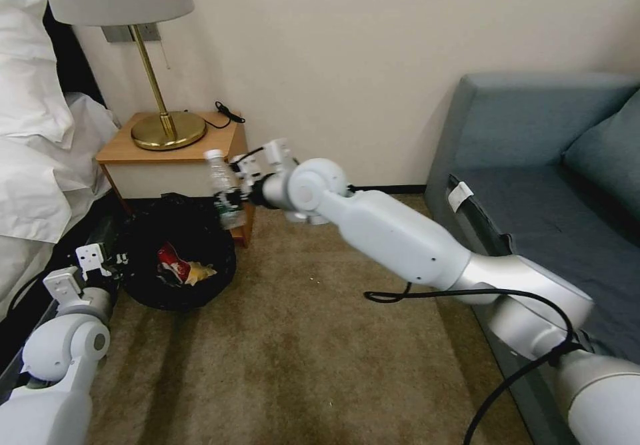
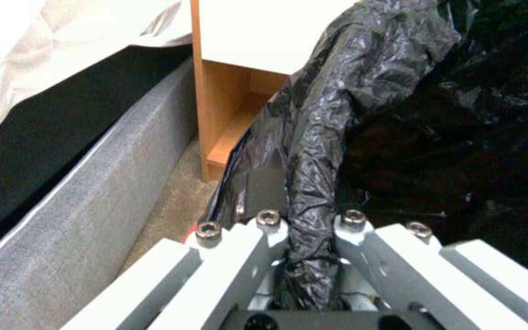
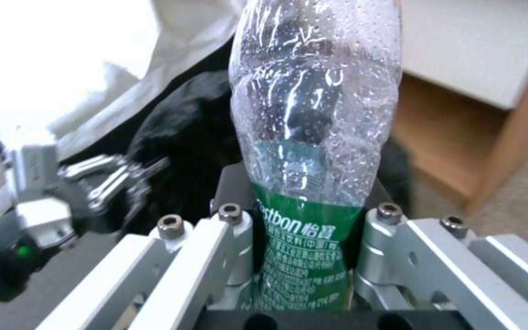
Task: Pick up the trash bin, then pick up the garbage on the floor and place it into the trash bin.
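Head view: right gripper (image 1: 239, 182) is clamped on the clear bottle (image 1: 224, 190), holding it upright just above the far rim of the trash bin (image 1: 177, 252). 2 wrappers (image 1: 181, 266) sit inside the bin. Left gripper (image 1: 115, 258) is at the bin's near-left edge.

Left wrist view: left gripper (image 2: 310, 229) is pinched shut on the black bag (image 2: 362, 91), nightstand (image 2: 245, 68) beyond it.

Right wrist view: the right gripper's fingers (image 3: 239, 229) squeeze the bottle's (image 3: 313, 114) green label (image 3: 304, 256).

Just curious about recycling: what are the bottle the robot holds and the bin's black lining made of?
The bottle in the right tool looks like thin clear plastic: see-through, dimpled, with a glossy green label. The lining pinched by the left tool looks like thin plastic film: shiny and crinkled.
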Robot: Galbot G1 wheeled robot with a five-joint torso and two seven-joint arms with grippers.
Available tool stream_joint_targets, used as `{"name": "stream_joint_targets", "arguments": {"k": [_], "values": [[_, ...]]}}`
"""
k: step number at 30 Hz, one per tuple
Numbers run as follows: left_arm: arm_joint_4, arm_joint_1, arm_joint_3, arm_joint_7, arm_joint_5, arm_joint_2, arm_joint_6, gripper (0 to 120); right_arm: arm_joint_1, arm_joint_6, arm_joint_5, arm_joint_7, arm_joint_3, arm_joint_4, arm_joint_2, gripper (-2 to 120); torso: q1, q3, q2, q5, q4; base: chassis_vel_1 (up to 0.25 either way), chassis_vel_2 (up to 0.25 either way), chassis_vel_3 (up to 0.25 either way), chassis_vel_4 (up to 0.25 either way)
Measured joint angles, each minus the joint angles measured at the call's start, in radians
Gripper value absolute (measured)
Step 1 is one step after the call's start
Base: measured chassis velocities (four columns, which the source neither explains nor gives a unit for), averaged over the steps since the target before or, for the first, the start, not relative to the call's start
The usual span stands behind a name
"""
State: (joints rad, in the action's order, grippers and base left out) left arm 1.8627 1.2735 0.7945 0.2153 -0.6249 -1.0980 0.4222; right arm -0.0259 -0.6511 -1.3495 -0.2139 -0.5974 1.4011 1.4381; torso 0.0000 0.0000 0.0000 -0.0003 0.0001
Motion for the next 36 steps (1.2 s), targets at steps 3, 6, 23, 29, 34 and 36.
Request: {"name": "stream_joint_targets", "arguments": {"k": [3,6,23,29,34,36], "values": [[0.001,0.001,0.000,-0.001,0.000,0.001,-0.003,1,-0.017,0.014,0.047,0.022,-0.017,-0.020,0.028,19,0.000,0.000,0.000,0.0000,-0.0002,0.000,0.000,0.000,0.000],[0.001,0.001,-0.001,0.000,0.000,0.001,-0.004,1,-0.040,0.027,0.098,0.044,-0.035,-0.051,0.063,19,0.000,0.000,0.000,0.0000,-0.0001,0.000,0.000,0.000,0.000],[0.011,0.003,-0.010,0.001,-0.001,-0.014,-0.002,1,-0.103,0.047,0.192,0.041,-0.089,-0.104,0.118,58,0.000,0.000,0.000,0.0001,-0.0001,0.000,0.000,0.000,0.000],[0.013,0.008,-0.006,0.002,-0.003,-0.017,-0.002,1,-0.111,0.047,0.195,0.037,-0.091,-0.094,0.110,80,0.000,0.000,0.000,0.0003,-0.0001,0.000,0.000,0.000,0.000],[0.008,0.005,-0.005,0.008,-0.010,-0.023,-0.001,1,-0.116,0.047,0.197,0.025,-0.085,-0.080,0.105,96,0.000,0.000,0.000,0.0004,0.0000,0.000,0.000,0.000,0.000],[-0.001,-0.003,-0.005,0.024,-0.041,-0.027,0.008,1,-0.116,0.048,0.198,0.012,-0.066,-0.065,0.093,99,0.000,0.000,0.000,0.0004,0.0000,0.000,0.000,0.000,0.000]]}}
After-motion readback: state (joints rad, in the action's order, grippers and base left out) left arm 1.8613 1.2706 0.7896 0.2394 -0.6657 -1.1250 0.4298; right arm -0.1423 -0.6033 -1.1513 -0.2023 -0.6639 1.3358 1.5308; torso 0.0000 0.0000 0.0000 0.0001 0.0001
